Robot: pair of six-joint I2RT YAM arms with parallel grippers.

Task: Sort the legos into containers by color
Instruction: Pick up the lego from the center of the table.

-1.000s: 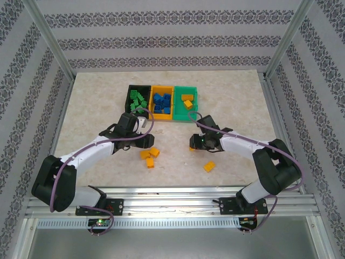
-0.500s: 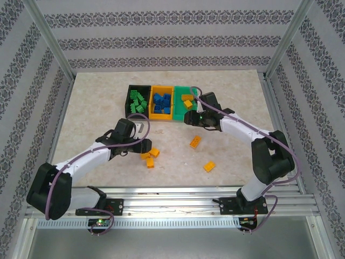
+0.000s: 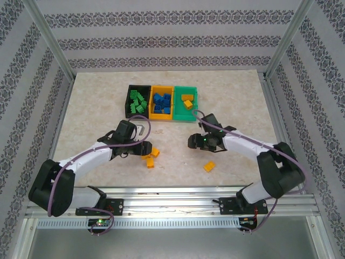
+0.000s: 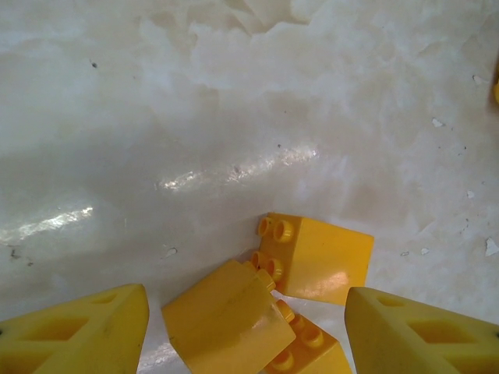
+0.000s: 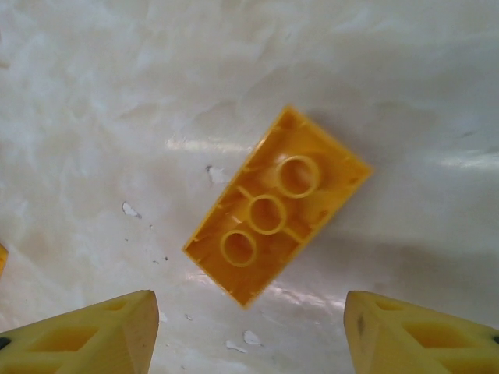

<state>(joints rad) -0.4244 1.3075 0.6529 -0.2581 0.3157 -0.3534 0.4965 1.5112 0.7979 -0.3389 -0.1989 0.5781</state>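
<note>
Fingers [image 4: 78, 331] of the left pincer [image 4: 247, 315] are blunt yellow plastic wedges with hollow pockets. They stand moderately apart, touch nothing and grip nothing. Between and just ahead of them lies a cluster of three orange-yellow bricks [image 4: 269, 294], packed so that each touches a neighbour. The nearest one is tilted with a smooth glossy face up, leaning on a studded brick below it. The far one lies on its side with round studs facing left. That crowding leaves little bare room beside any single brick.

The right pincer [image 5: 249, 312] is also spread and holds nothing. Just ahead of its tips lies an overturned brick [image 5: 277, 206], a long rectangle lying aslant. Its hollow underside faces up, showing three round tubes in a row inside thin walls. Bare tabletop surrounds it.

In the overhead view the left pincer [image 3: 142, 148] hangs over the cluster [image 3: 150, 157], and the right pincer [image 3: 192, 142] is lowered well to its right. A loose orange-yellow brick [image 3: 209, 167] lies nearer the arm bases, between the two arms and closer to the right one.

Beyond both pincers sit the containers, joined in a row. The black bin [image 3: 130, 100] holds green bricks [image 3: 139, 101], the orange-yellow bin [image 3: 153, 102] holds blue bricks [image 3: 161, 102], and the green bin [image 3: 194, 99] holds orange-yellow bricks [image 3: 187, 101].

The table [image 3: 97, 108] is pale, marbled and shiny, with small white specks. Patterned striped walls [image 3: 172, 38] and metal posts [image 3: 51, 43] close it in.
</note>
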